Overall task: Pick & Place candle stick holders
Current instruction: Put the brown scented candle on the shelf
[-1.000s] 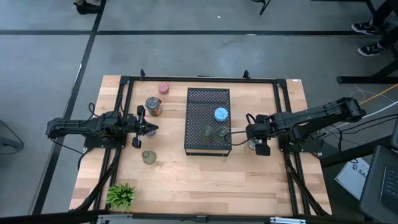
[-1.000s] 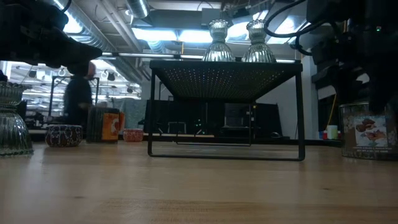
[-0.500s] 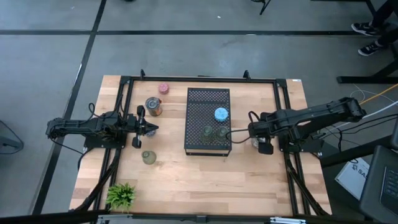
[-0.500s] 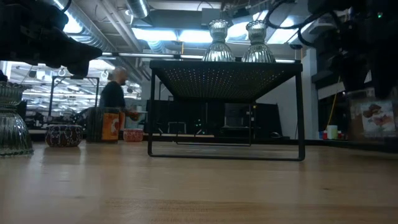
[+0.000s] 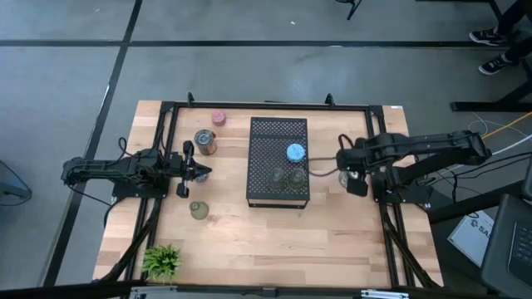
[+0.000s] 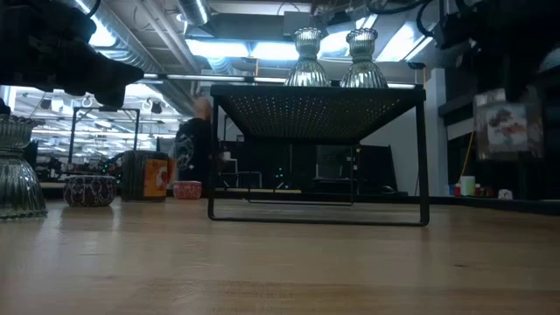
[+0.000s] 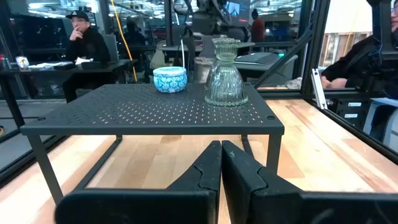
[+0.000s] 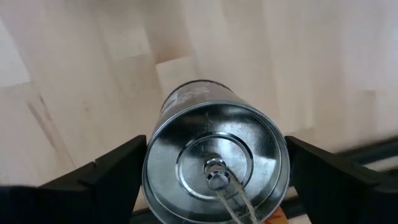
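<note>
The right gripper (image 5: 352, 175), clamped on a silvery tin (image 8: 214, 168), has lifted it off the table; placing comes next. The left gripper (image 7: 221, 163) sits closed.

No legible text, brand, number or sign is found in any view, except the letters "SA" on a white sheet.

A printed label with a brownish picture is seen on the tin (image 6: 507, 122) held off the table in the low view; its lettering cannot be read. An orange printed panel is noted on a can (image 6: 155, 178) at the far side of the table; no characters can be made out. Faint markings are visible on the outer wall of the silvery tin (image 8: 214, 163) in the right wrist view, but they are not readable. A white sheet (image 5: 474, 235) with dark print lies beyond the table's right edge in the high view; the letters "SA" can be read.
</note>
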